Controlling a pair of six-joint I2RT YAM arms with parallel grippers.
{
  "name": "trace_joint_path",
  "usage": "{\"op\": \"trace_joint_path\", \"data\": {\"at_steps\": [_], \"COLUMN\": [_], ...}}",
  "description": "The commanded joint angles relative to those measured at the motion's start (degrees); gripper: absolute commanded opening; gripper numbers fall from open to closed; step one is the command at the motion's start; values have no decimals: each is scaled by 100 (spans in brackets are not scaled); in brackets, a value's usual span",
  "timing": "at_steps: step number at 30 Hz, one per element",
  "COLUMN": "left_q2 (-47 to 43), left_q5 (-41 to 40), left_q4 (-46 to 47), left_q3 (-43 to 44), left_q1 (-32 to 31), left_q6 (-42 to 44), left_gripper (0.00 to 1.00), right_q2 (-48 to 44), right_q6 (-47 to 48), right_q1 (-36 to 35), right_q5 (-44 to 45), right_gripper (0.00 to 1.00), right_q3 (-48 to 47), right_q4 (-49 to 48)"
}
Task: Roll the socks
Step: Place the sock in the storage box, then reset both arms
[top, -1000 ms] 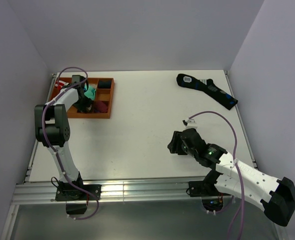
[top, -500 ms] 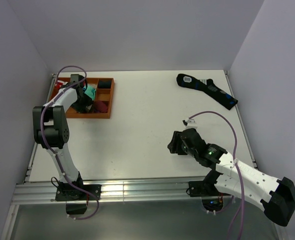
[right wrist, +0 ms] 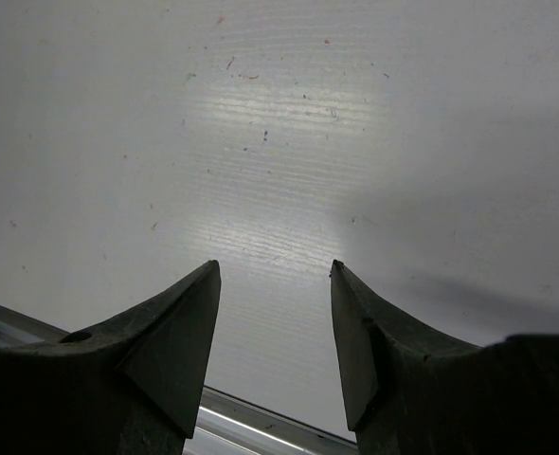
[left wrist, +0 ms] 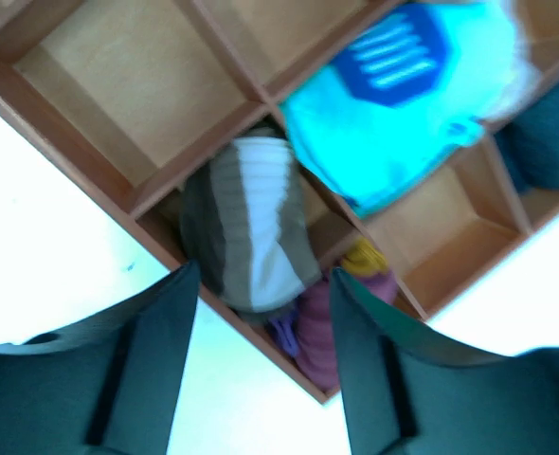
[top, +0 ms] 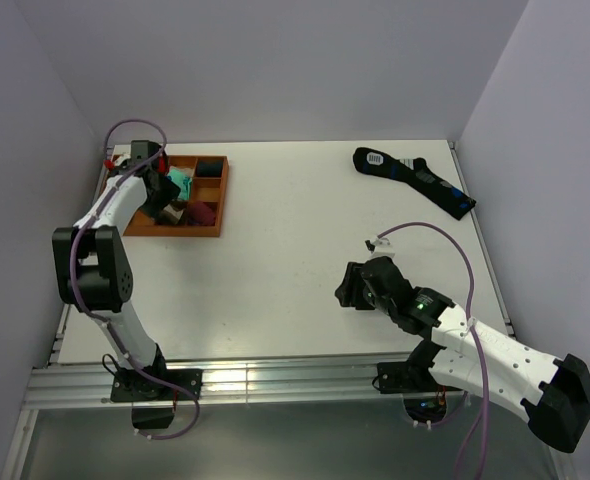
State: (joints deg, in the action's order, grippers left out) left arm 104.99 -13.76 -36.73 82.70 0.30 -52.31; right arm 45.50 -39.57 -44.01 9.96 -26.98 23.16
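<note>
A dark sock with blue and white markings point(top: 415, 180) lies flat at the table's back right. My left gripper point(top: 163, 198) is open and empty over the orange wooden tray point(top: 219, 200). In the left wrist view the gripper point(left wrist: 263, 275) hangs above a grey-and-white striped roll point(left wrist: 251, 227), with a teal roll point(left wrist: 403, 95) beyond it and a purple-pink roll point(left wrist: 332, 327) beside it. The teal roll also shows in the top view point(top: 181, 182). My right gripper point(top: 349, 287) is open and empty, low over bare table point(right wrist: 279, 142).
The tray point(left wrist: 99, 142) has several compartments; two near the wrist camera's top left hold nothing. A dark teal roll point(left wrist: 545, 142) sits in another. The metal rail point(right wrist: 261, 417) runs along the table's front edge. Walls close the left, back and right.
My left wrist has risen over the tray. The teal roll stays in the tray. The right arm has not moved.
</note>
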Motion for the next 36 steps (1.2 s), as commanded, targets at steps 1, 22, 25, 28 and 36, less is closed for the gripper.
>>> {"op": "trace_joint_path", "data": {"at_steps": [1,22,25,28,36], "left_q2": [-751,-6498,-7026,-7413,-7740], "left_q5": [214,2851,3272,3519,3599], "left_q4": [25,1449,1563,1598,1660], "left_q3": [19,-3250,-3751,-4103,-4226], "left_q1": [23,-1532,-1585,-1612,-1743], "left_q6": [239,1689,1768,1777,1777], "left_gripper": [64,99,100,100,99], "right_q2": [-14,-1121,-1402,-1675,-1904], "right_q6": [-15,178,204,161,64], "right_q1": [-29,-29,-29,-29,-29], "right_q5": [15,621,849,903,1035], "right_gripper": [58,96,100,100,100], "right_q3": [-52,-791,-826,-800,-852], "right_q4": [-171,698,839,875,954]}}
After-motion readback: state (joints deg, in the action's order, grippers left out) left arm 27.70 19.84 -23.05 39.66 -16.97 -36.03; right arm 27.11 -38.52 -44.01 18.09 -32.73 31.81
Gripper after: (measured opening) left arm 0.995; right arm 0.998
